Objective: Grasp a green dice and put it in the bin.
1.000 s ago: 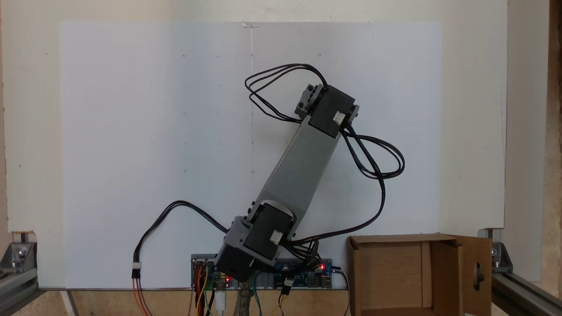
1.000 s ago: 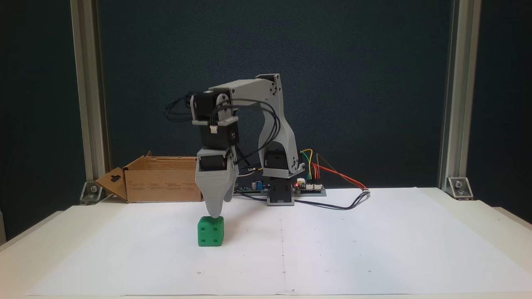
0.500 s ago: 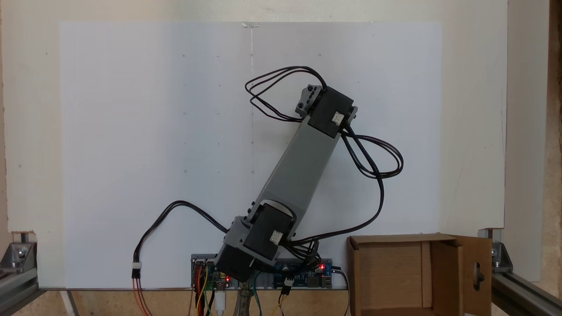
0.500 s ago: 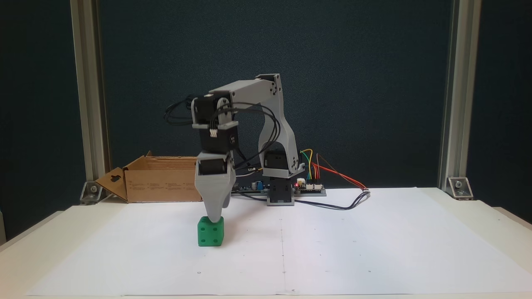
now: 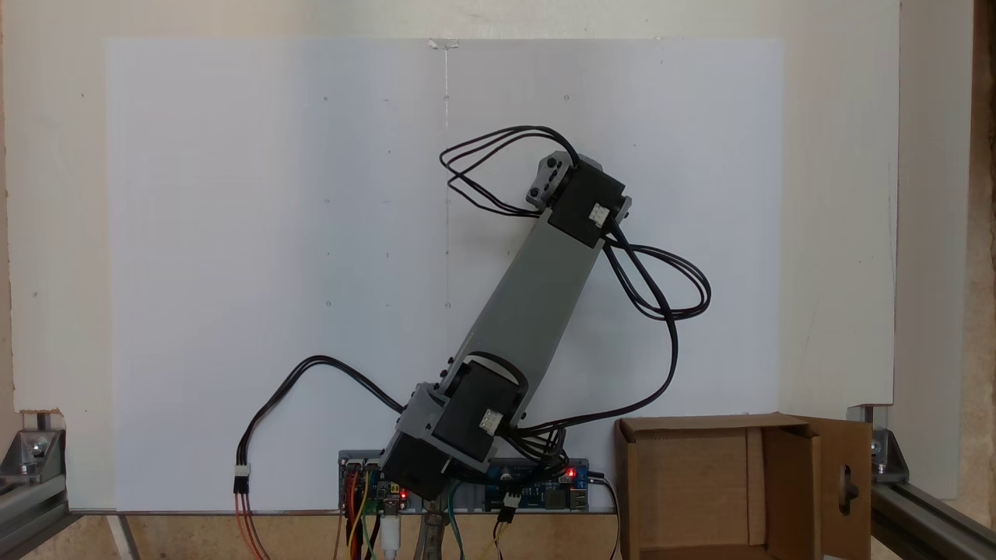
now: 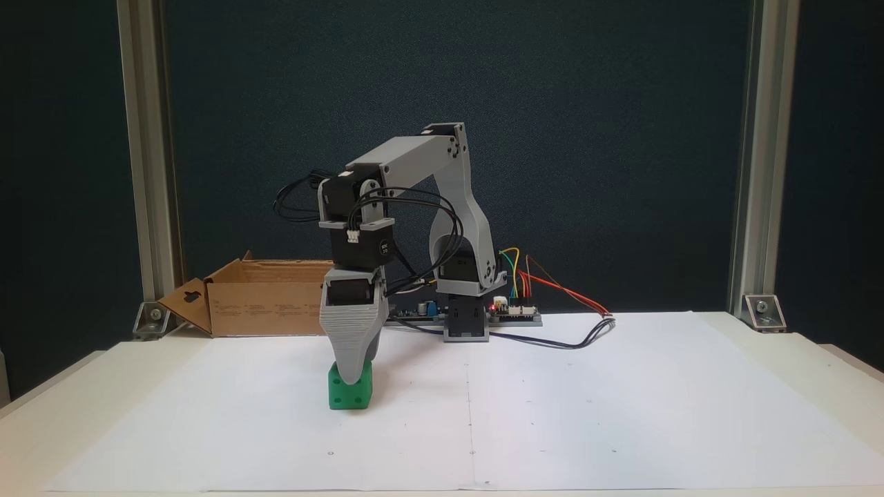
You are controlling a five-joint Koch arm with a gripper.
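Gripper (image 6: 351,376) pointing straight down, with the grey front finger (image 6: 352,345) covering the upper middle of the green dice (image 6: 349,395). Second finger hidden behind the first one, so impossible to tell how wide the jaws stand or whether the dice is clamped; perhaps one finger on each side of the cube, but not clear from this side.

Green dice resting on the white paper sheet (image 6: 552,414), at about 8 o'clock from the arm base (image 6: 464,324) in that fixed view, near the front half of the sheet.

Bin (image 6: 269,297) standing at the back edge of the table, at about 10 o'clock from the dice and well apart from it, open on top, with the handle-slot flap (image 6: 188,302) folded outward.

Seen from above: bin (image 5: 704,482) at about 3 o'clock from the arm base, grey arm link (image 5: 529,303) stretched toward 1 o'clock. Black cables (image 5: 661,288) looping beside the link.
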